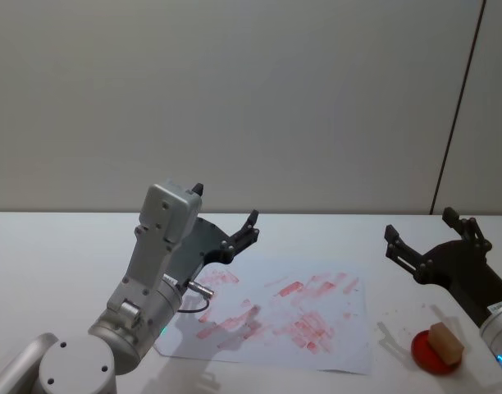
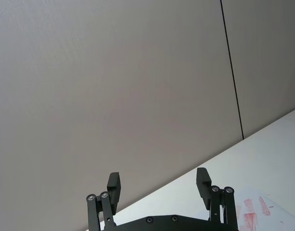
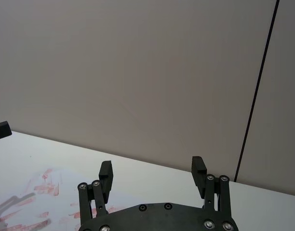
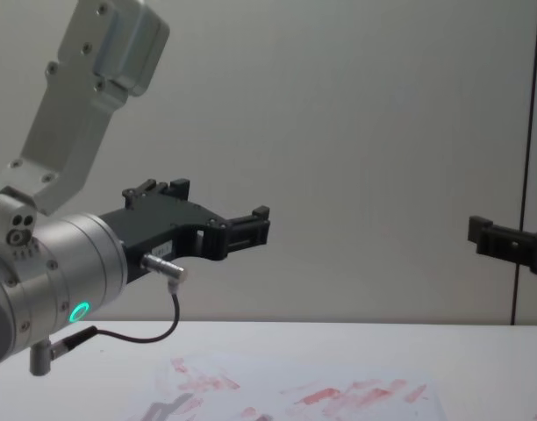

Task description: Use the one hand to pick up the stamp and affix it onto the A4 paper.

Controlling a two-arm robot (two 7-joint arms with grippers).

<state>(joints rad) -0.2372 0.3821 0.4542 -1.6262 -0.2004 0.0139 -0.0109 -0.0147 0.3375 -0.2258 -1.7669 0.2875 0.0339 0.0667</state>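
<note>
The stamp, a small light-brown block, rests on a round red ink pad at the table's right front. To its left lies the A4 paper, a white sheet smeared with red prints, which also shows in the chest view. My right gripper, on the blue-ringed arm, hangs open in the air above and behind the stamp, holding nothing; its wrist view shows the spread fingers. My left gripper, on the green-ringed arm, is raised open over the paper's left end.
The white table runs back to a plain grey wall. The left arm's silver body and a thin black cable overhang the paper's left corner. Bare tabletop lies between the paper and the ink pad.
</note>
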